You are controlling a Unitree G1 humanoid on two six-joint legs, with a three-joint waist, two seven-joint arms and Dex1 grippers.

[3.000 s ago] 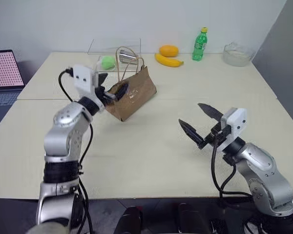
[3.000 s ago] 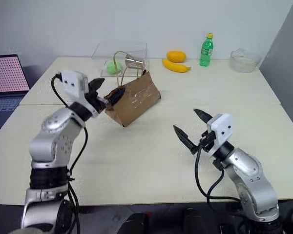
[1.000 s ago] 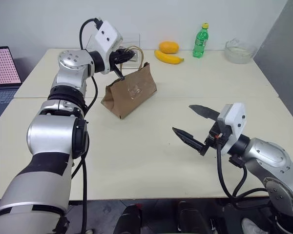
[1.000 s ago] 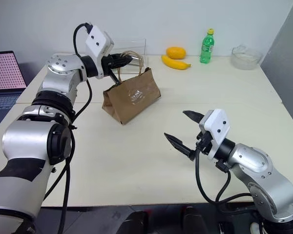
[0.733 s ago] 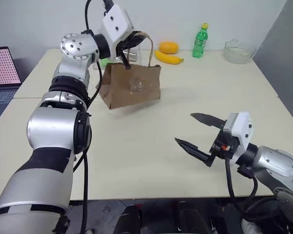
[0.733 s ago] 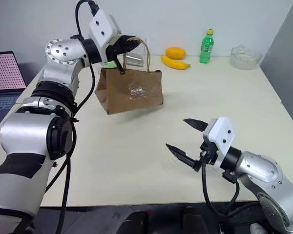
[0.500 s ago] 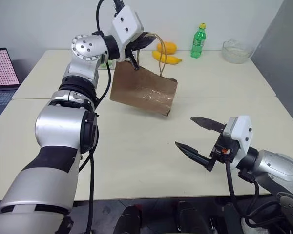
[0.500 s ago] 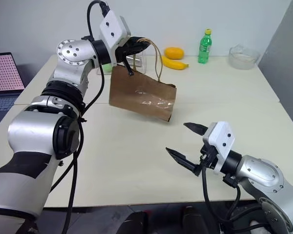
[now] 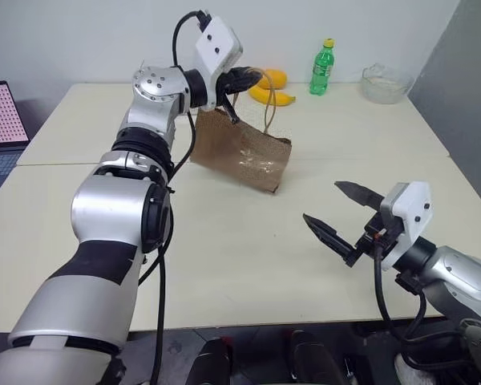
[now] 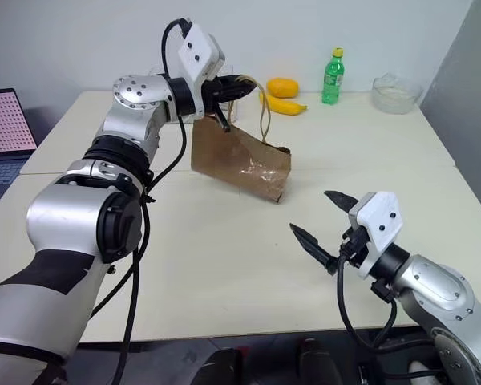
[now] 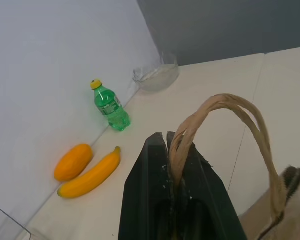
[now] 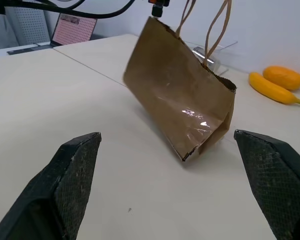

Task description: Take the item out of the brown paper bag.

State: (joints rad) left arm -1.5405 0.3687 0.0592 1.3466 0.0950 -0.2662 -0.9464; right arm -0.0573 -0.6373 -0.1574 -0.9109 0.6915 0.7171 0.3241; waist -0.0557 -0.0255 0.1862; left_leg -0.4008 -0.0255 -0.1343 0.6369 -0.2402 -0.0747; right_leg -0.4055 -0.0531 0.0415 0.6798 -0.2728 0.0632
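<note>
Left gripper (image 9: 239, 78) pinched paper bag (image 9: 242, 151) handle upper centre, right gripper (image 9: 342, 215) spread lower right, bottle (image 9: 324, 67) label unreadable.

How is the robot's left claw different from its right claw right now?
The left claw is shut on the handle of the bag; the right claw is wide open and holds nothing. The left claw is raised above the table with the bag hanging tilted from it; the right claw sits lower, near the table's front edge. Both have two black fingers.

Brown paper bag (image 9: 242, 152) now lifted, tilted.
</note>
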